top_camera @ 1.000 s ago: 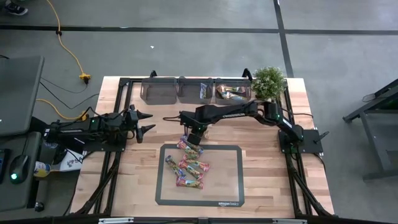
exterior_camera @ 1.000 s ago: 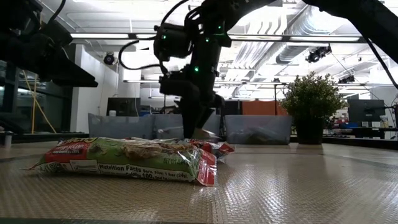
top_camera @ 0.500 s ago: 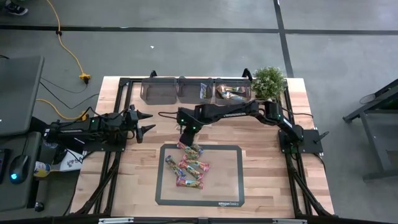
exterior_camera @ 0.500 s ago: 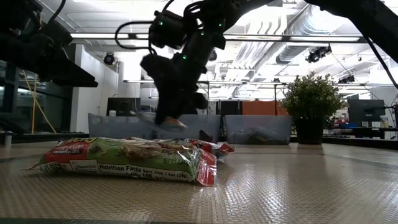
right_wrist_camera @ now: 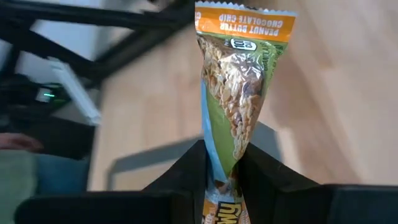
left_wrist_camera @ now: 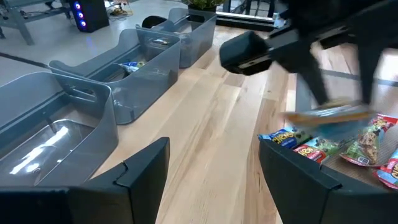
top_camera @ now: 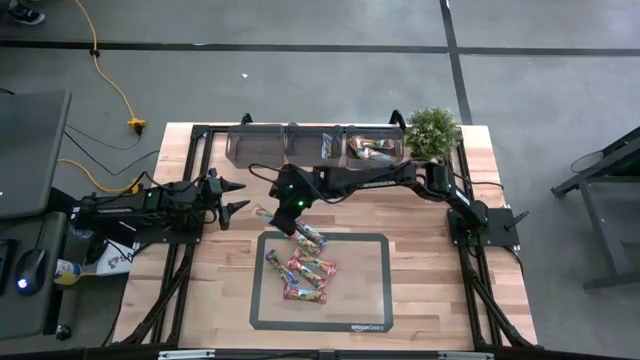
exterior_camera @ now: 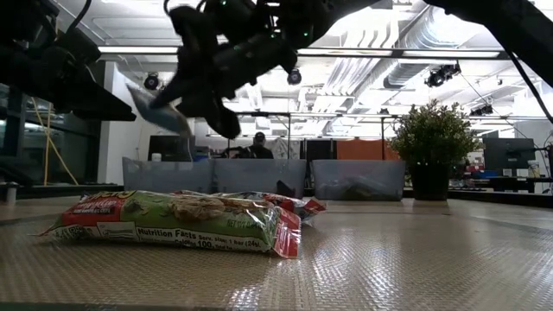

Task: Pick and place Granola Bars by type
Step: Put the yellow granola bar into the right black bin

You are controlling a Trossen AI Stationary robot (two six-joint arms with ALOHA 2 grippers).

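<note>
right gripper [top_camera: 277, 212] pinches one granola bar [right_wrist_camera: 236, 99], green-orange wrapper, lifted clear above the wood table [top_camera: 420, 260], just beyond the mat [top_camera: 375, 300]. remaining bars [top_camera: 303, 268] piled on the mat. grey bins [top_camera: 285, 145] along the far edge. left gripper [top_camera: 235, 196] spread, idle at the left.

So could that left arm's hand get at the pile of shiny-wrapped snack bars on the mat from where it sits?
Probably yes. The left hand is open and empty, and bare wooden table lies between it and the pile of bars. The right hand, holding one bar, hangs close by.
</note>
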